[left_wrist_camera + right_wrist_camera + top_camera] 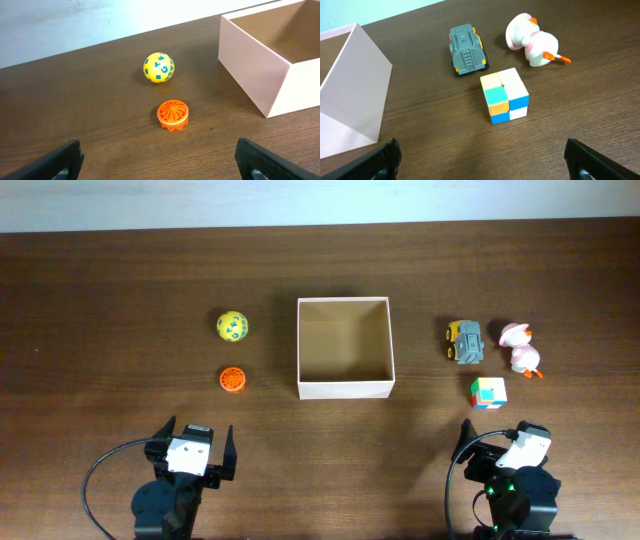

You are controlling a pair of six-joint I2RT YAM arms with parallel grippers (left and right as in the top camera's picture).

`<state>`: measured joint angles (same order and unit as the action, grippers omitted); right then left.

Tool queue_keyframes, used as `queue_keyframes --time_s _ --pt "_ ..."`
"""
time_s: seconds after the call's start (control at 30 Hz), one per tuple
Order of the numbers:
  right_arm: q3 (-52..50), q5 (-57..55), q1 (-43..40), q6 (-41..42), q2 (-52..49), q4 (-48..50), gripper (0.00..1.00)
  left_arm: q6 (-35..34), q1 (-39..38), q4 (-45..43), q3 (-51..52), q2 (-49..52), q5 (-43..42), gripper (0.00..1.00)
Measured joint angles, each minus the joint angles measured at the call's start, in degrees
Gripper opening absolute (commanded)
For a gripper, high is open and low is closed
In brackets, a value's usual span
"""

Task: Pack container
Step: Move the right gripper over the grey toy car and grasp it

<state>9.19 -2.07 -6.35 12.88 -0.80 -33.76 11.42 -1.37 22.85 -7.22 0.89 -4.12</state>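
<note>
The cream cardboard container (345, 388) sits open and empty at the table's middle; it also shows in the left wrist view (260, 65) and the right wrist view (355, 90). Left of it lie a yellow ball (232, 326) (158, 67) and an orange ridged disc (232, 379) (173, 114). Right of it lie a grey toy truck (465, 341) (466, 50), a pink and white duck (520, 349) (532, 37) and a coloured cube (488, 391) (504, 95). My left gripper (193, 442) (160, 162) and right gripper (497, 438) (482, 162) are open and empty near the front edge.
The dark wooden table (110, 310) ends at a pale wall along the far edge (320, 205). Black cables loop beside each arm base at the front.
</note>
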Motion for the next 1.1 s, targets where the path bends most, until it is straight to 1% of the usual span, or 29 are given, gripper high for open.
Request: queue_keyframes --time_s 0.63,0.73,0.83,1.0,1.1 --pt "0.0 0.0 0.0 0.0 0.0 0.1 0.99 0.0 0.0 0.0 0.0 0.0 0.0 0.99" --pt "0.0 0.7 0.0 0.0 0.0 2.2 0.99 0.2 0.0 -0.5 0.0 0.0 0.0 0.99" --pt "0.0 4.3 0.0 0.0 0.0 2.5 0.99 0.2 0.0 -2.6 0.1 0.0 -0.4 0.99" --pt "0.0 14.7 -0.1 0.0 0.0 2.6 0.99 0.1 0.0 -2.8 0.1 0.0 -4.1 0.99" --pt "0.0 20.5 -0.1 1.1 0.0 2.7 0.99 -1.7 0.0 -6.4 0.2 0.0 -5.6 0.99"
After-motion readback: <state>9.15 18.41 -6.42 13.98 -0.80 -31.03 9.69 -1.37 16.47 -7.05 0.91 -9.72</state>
